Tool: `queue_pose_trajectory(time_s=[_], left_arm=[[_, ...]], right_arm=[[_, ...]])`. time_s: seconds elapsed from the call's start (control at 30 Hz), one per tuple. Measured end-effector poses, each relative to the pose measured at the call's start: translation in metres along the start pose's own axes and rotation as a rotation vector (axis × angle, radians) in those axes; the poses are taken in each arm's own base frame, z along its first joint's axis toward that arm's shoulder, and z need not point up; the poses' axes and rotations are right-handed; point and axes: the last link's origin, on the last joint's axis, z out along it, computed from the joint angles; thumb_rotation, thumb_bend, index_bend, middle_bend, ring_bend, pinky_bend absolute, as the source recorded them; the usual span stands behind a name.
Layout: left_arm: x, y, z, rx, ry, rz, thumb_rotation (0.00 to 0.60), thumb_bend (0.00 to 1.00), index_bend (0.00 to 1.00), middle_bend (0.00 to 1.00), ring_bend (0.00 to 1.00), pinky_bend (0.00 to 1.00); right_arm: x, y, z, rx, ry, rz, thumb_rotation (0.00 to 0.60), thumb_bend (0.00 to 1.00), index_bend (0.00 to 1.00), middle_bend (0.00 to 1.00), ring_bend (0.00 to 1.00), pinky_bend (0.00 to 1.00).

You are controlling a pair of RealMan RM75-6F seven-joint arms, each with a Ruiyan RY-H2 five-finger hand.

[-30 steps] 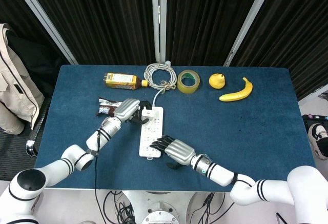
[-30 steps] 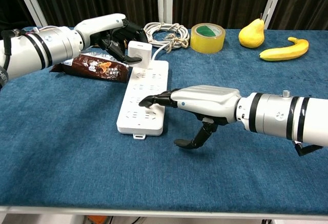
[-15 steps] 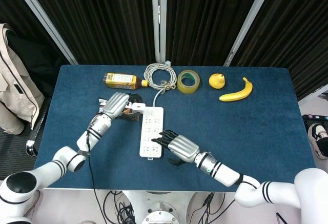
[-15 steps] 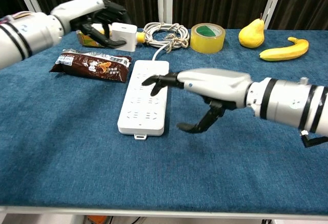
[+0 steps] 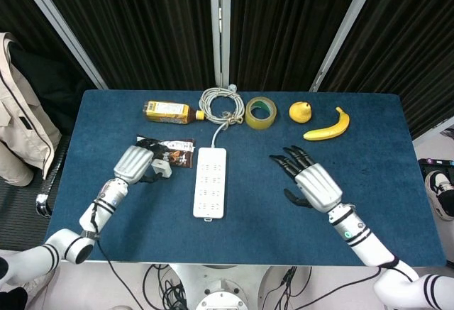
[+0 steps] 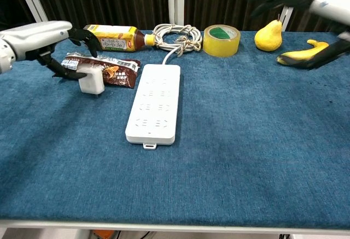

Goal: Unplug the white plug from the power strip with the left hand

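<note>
White plug (image 6: 91, 80), white power strip (image 5: 209, 181), blue table (image 6: 246, 140), yellow banana (image 5: 328, 126), brown wrapper (image 6: 106, 68).

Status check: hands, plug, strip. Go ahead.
Left hand holds plug, clear of strip, low over table beside snack bar. Right hand open, raised, away from strip. Nothing in the way.

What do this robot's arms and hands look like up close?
Each robot hand, left and right, has a smooth silver-grey shell over the back and slim black fingers. The arms are glossy white rounded tubes with black bands at the joints. A thin dark cable runs along the left arm. No sleeves.
</note>
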Motion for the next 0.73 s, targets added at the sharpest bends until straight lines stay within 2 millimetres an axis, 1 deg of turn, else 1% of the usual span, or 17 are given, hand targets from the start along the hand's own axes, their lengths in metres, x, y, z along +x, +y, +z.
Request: queue_pose_trajectory(time_s=[0.07,0.13,0.2,0.27,0.3,0.37,0.4,0.47,0.5,0.6,0.7,0.73], left_arm=[[0.005,-0.003,-0.008,0.026,0.006,0.019,0.6,0.14,0.15,0.17,0.04,0.1],[0.015,-0.007,-0.017,0.058,0.042,0.036,0.6,0.14,0.15,0.17,0.04,0.1],[0.029,-0.016,-0.029,0.099,0.103,0.043,0.6,0.13,0.15,0.17,0.04,0.1],[0.043,-0.027,-0.043,0.147,0.165,0.056,0.6,0.13,0.15,0.17,0.04,0.1],[0.052,-0.036,-0.056,0.187,0.207,0.074,0.6,0.13,0.15,0.17,0.04,0.1],[0.065,-0.051,-0.078,0.257,0.261,0.109,0.6,0.13,0.15,0.17,0.04,0.09],[0.072,-0.06,-0.096,0.306,0.289,0.13,0.6,0.13,0.15,0.17,0.04,0.09],[0.078,-0.07,-0.123,0.377,0.317,0.145,0.6,0.14,0.15,0.17,0.04,0.09],[0.08,-0.075,-0.14,0.418,0.326,0.144,0.6,0.14,0.15,0.17,0.04,0.09],[0.08,-0.078,-0.18,0.503,0.332,0.134,0.6,0.14,0.15,0.17,0.04,0.08],[0.073,-0.073,-0.211,0.56,0.319,0.131,0.6,0.14,0.15,0.17,0.04,0.07],[0.071,-0.07,-0.217,0.568,0.314,0.131,0.6,0.14,0.15,0.17,0.04,0.06]], right_arm=[[0.01,0.01,-0.012,-0.053,0.024,-0.017,0.6,0.2,0.01,0.11,0.0,0.03],[0.017,0.018,-0.022,-0.102,0.033,-0.033,0.6,0.16,0.0,0.1,0.0,0.03],[0.024,0.028,-0.034,-0.16,0.037,-0.053,0.6,0.16,0.0,0.09,0.0,0.03],[0.03,0.039,-0.046,-0.223,0.038,-0.081,0.6,0.21,0.0,0.09,0.0,0.03],[0.033,0.043,-0.052,-0.25,0.039,-0.096,0.6,0.22,0.0,0.09,0.0,0.03],[0.039,0.053,-0.066,-0.31,0.047,-0.125,0.6,0.23,0.0,0.09,0.0,0.03],[0.041,0.056,-0.071,-0.332,0.051,-0.131,0.6,0.23,0.0,0.09,0.0,0.03],[0.044,0.061,-0.085,-0.374,0.065,-0.139,0.6,0.23,0.0,0.09,0.0,0.03],[0.044,0.062,-0.09,-0.39,0.072,-0.14,0.6,0.24,0.0,0.09,0.0,0.03],[0.045,0.064,-0.108,-0.431,0.097,-0.14,0.6,0.23,0.0,0.09,0.0,0.03],[0.043,0.062,-0.125,-0.461,0.121,-0.132,0.6,0.24,0.0,0.09,0.0,0.03],[0.042,0.06,-0.129,-0.468,0.127,-0.127,0.6,0.24,0.0,0.09,0.0,0.03]])
